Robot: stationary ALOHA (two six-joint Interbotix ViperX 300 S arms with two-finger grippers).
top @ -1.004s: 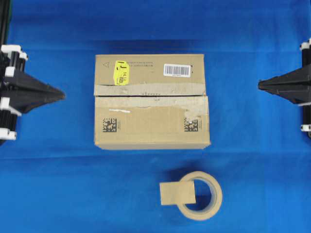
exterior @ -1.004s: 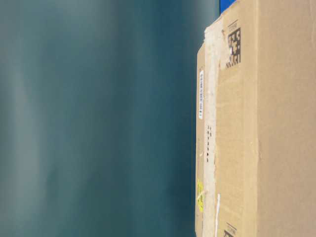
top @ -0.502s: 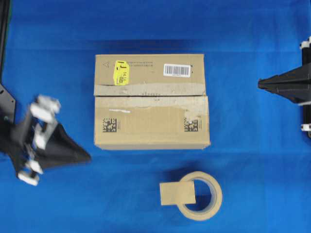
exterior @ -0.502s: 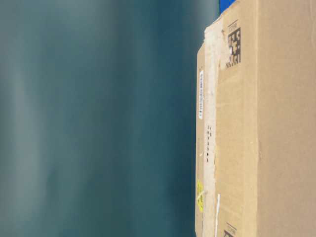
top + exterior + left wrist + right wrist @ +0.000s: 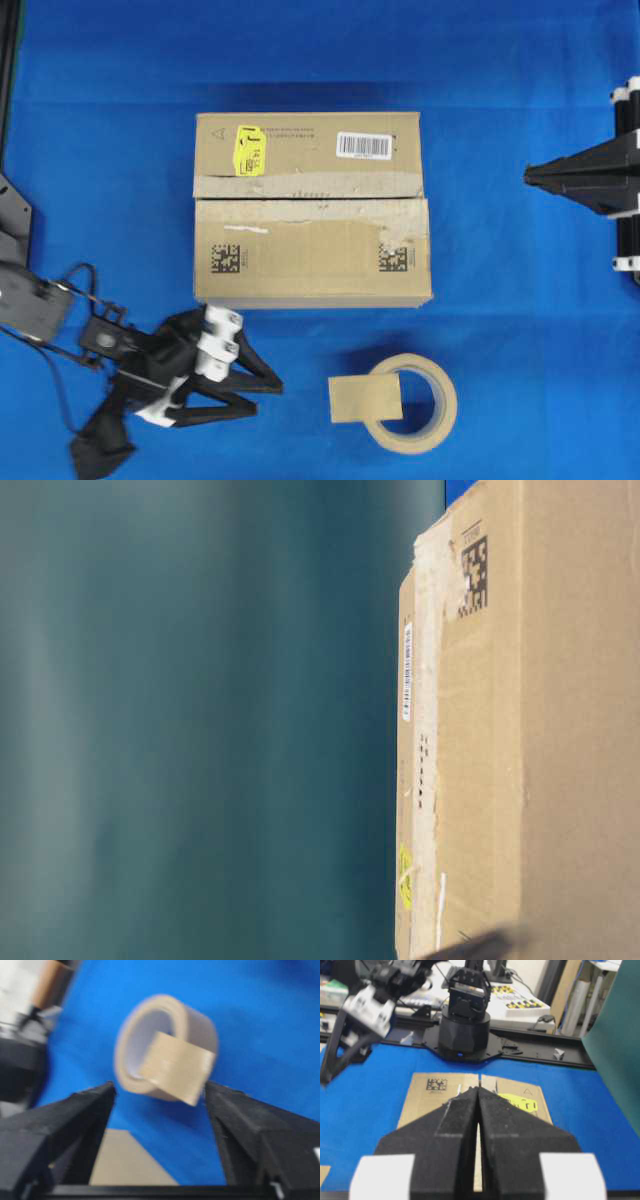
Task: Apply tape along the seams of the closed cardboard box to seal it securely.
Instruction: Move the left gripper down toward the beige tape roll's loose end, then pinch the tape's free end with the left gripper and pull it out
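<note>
Left claw (image 5: 268, 385) now spread, nearer tape (image 5: 365, 398) vs before.

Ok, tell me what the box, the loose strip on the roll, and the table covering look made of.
The cardboard box: brown corrugated card, matte, with printed codes and paper labels. The tape: tan, paper-like strip, dull finish, lying flat across the tape roll. The table covering: blue, matte, probably cloth or felt; the pictures cannot settle which.

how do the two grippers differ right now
The left gripper has its jaws spread wide; the right gripper is only slightly open, fingers close together. The left gripper is angled toward the tape and tape roll; the right gripper sits beside the cardboard box, pointing at it. Both hold nothing.
</note>
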